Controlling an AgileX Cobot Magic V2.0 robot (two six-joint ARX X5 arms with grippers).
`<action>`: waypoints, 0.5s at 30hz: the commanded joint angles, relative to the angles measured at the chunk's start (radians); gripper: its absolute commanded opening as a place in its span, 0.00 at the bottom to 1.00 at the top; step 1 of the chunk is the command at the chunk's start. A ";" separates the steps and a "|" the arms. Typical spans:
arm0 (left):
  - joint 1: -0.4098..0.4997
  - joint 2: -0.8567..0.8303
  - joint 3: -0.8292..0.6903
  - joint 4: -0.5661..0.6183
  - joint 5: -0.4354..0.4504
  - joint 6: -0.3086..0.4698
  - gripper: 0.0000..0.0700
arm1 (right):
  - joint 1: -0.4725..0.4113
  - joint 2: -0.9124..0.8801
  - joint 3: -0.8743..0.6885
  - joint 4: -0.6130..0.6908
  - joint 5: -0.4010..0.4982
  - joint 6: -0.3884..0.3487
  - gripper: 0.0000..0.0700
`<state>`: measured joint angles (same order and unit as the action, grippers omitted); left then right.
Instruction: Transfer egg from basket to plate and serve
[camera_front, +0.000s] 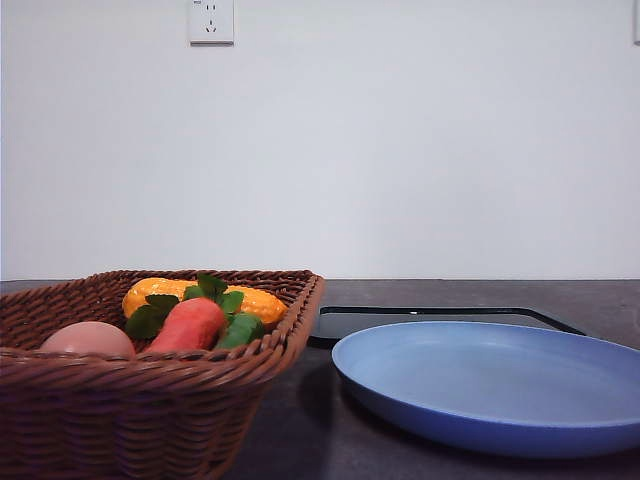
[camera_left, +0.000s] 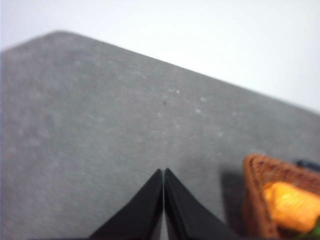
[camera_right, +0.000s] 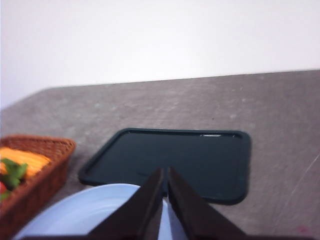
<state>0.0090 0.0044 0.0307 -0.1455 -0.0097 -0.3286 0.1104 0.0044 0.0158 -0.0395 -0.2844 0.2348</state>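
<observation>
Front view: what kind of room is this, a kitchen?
Probably a test bench, not a kitchen: a bare white wall with one socket, a plain grey table, and toy-like food in a wicker basket.

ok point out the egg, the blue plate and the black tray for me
egg (camera_front: 88, 339), front view, on its rounded top above the basket rim
plate (camera_front: 480, 385), front view, on its bare inner floor
tray (camera_right: 185, 160), right wrist view, on its flat dark middle
</observation>
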 joint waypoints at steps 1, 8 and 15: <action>0.001 -0.002 -0.026 0.011 0.005 -0.160 0.00 | 0.001 -0.001 -0.002 0.010 0.004 0.116 0.00; 0.001 0.009 0.045 -0.068 0.066 -0.189 0.00 | 0.001 0.000 0.046 -0.073 0.081 0.320 0.00; 0.001 0.108 0.189 -0.152 0.116 -0.172 0.00 | 0.000 0.058 0.164 -0.223 0.085 0.315 0.00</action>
<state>0.0090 0.1003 0.2025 -0.3039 0.0954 -0.5083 0.1101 0.0515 0.1671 -0.2579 -0.2050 0.5331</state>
